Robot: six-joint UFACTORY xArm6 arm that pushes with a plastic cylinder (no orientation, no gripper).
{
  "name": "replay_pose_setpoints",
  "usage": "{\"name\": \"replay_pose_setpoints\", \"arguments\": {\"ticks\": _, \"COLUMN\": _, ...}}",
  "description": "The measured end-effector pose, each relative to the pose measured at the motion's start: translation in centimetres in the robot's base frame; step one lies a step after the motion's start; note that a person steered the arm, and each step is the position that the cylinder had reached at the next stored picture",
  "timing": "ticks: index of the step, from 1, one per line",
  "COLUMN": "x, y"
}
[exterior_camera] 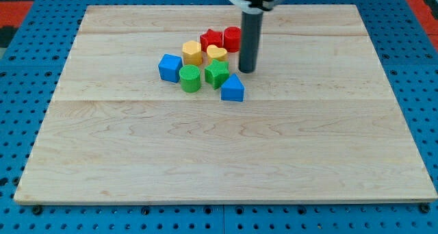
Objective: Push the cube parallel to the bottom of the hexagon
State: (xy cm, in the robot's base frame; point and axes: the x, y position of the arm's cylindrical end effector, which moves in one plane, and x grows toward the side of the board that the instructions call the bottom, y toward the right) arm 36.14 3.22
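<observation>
A blue cube (169,67) sits at the left end of a tight cluster of blocks above the board's middle. A yellow hexagon (192,53) stands just up and right of it. My tip (246,70) rests on the board at the cluster's right side, just right of a yellow heart (217,53) and a green star-like block (217,74), and above a blue triangle (233,89). The tip is well to the right of the cube, with other blocks between them.
A green cylinder (190,78) sits right of the cube. A red star (211,38) and a red cylinder (232,38) stand at the cluster's top. The wooden board (219,159) lies on a blue perforated table (27,70).
</observation>
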Motion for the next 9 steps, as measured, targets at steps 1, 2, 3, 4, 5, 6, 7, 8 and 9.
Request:
{"name": "replay_pose_setpoints", "arguments": {"ticks": 1, "x": -0.6, "y": -5.2}}
{"name": "replay_pose_setpoints", "arguments": {"ticks": 2, "x": -0.9, "y": -10.5}}
{"name": "replay_pose_setpoints", "arguments": {"ticks": 3, "x": -2.5, "y": -14.0}}
{"name": "replay_pose_setpoints", "arguments": {"ticks": 4, "x": -2.4, "y": -17.0}}
{"name": "replay_pose_setpoints", "arguments": {"ticks": 5, "x": 1.8, "y": -14.6}}
{"name": "replay_pose_setpoints", "arguments": {"ticks": 6, "x": 4.3, "y": -11.0}}
{"name": "replay_pose_setpoints", "arguments": {"ticks": 7, "x": 4.7, "y": -9.3}}
{"name": "replay_pose_setpoints", "arguments": {"ticks": 8, "x": 3.7, "y": -10.0}}
{"name": "replay_pose_setpoints", "arguments": {"ticks": 9, "x": 3.1, "y": -10.1}}
